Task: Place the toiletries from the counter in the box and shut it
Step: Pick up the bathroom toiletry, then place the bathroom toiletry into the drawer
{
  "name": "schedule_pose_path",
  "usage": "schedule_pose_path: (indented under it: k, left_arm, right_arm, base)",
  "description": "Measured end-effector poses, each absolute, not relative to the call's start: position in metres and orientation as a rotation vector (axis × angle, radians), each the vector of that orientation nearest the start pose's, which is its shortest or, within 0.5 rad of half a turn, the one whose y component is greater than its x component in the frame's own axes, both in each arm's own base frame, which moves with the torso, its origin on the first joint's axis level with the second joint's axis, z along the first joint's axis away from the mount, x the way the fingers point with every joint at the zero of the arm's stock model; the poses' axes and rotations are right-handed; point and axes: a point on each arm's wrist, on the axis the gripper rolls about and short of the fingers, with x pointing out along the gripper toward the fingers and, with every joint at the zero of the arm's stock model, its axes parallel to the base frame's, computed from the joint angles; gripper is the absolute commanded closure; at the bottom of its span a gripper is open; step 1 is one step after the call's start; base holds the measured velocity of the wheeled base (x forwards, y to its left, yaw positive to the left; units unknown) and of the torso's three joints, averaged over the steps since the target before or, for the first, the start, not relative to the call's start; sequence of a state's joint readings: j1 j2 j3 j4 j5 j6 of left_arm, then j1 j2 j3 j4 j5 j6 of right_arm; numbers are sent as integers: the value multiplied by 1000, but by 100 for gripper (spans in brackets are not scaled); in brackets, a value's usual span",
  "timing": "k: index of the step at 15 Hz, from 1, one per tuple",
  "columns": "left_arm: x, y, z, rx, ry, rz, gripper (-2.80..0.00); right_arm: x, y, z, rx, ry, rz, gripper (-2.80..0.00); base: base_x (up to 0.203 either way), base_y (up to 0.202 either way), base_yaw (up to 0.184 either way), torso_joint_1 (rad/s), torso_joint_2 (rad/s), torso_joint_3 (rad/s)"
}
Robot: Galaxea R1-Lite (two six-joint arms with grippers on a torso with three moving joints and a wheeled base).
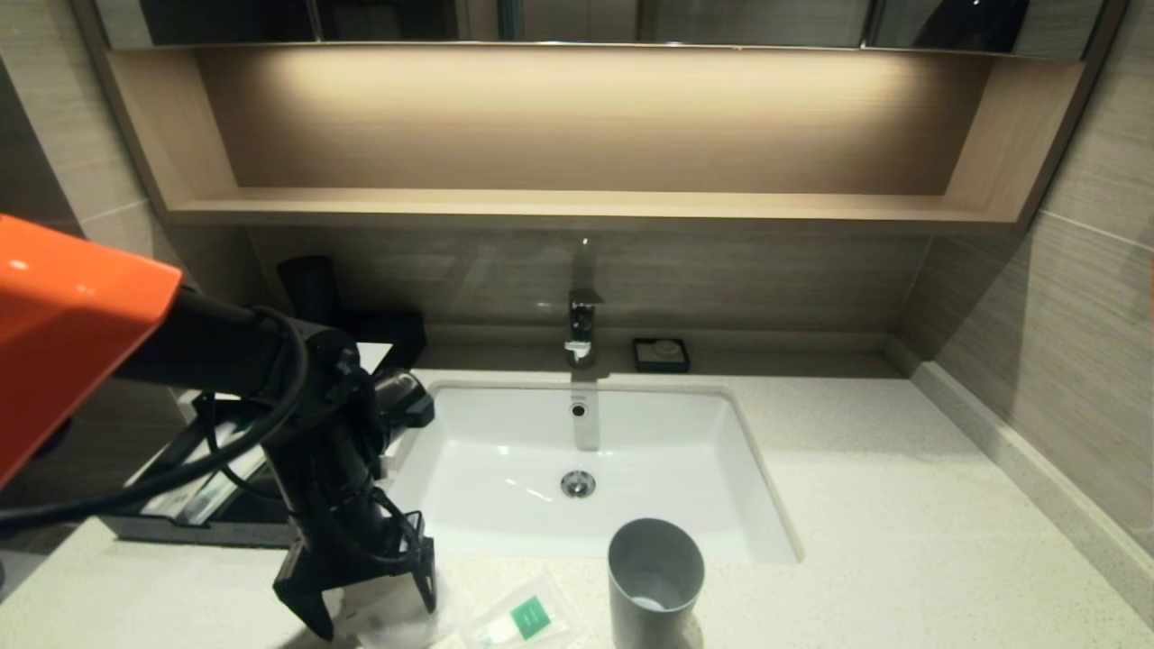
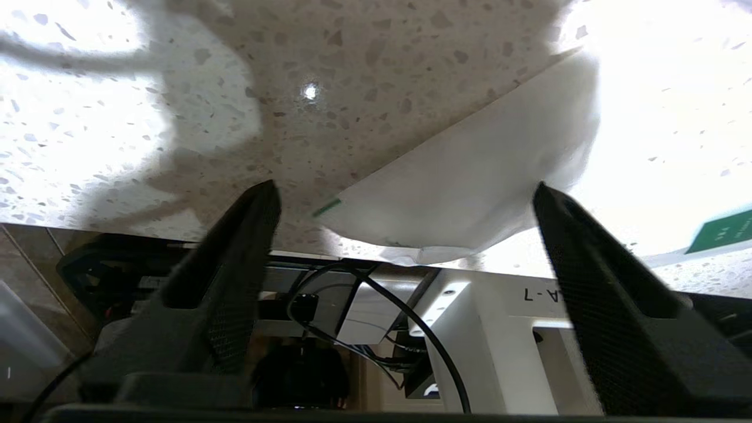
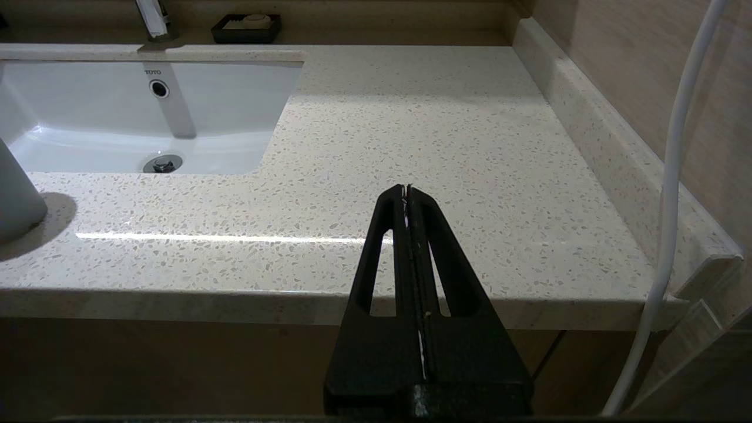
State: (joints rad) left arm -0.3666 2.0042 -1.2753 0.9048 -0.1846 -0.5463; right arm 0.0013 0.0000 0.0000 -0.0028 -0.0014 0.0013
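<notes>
My left gripper (image 1: 371,611) is open, fingers pointing down over the counter's (image 1: 902,541) front left edge. It straddles a plain translucent sachet (image 1: 389,620), which lies flat on the stone between the two fingertips in the left wrist view (image 2: 470,182). The sachet with the green square (image 1: 527,618) lies just right of it and shows at the edge of the left wrist view (image 2: 722,230). The black box (image 1: 180,530) stands at the far left with its drawer pulled out. Something long and pale (image 1: 212,491) lies in the drawer, partly hidden by the arm. My right gripper (image 3: 406,189) is shut and empty.
A grey tumbler (image 1: 654,577) stands at the counter front, right of the sachets. The white basin (image 1: 721,469) is sunk in the middle, with the faucet (image 1: 581,329) and a black soap dish (image 1: 661,354) behind it. The right gripper is held level in the air, higher than the counter top, pointing at the counter's front right (image 3: 176,305).
</notes>
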Motion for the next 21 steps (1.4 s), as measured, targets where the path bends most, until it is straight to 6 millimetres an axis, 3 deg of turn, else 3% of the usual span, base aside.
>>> schedule_pose_path:
  k: [9, 13, 18, 21]
  left_arm:
    - [276, -110, 111, -246, 1705, 28, 0]
    - [271, -102, 128, -269, 1669, 27, 0]
    - [272, -64, 173, -350, 1510, 22, 0]
    - [279, -30, 196, -406, 1397, 51, 0]
  right_arm:
    - [-23, 0, 76, 2, -3, 0, 0]
    - [-23, 0, 76, 1, -3, -1, 0]
    - [-23, 0, 76, 2, -3, 0, 0]
    - [-23, 0, 76, 1, -3, 0, 0]
  base:
    - [0, 0, 0, 0, 0, 0]
    - [0, 0, 0, 0, 0, 0]
    - [0, 0, 0, 0, 0, 0]
    - [0, 0, 0, 0, 0, 0]
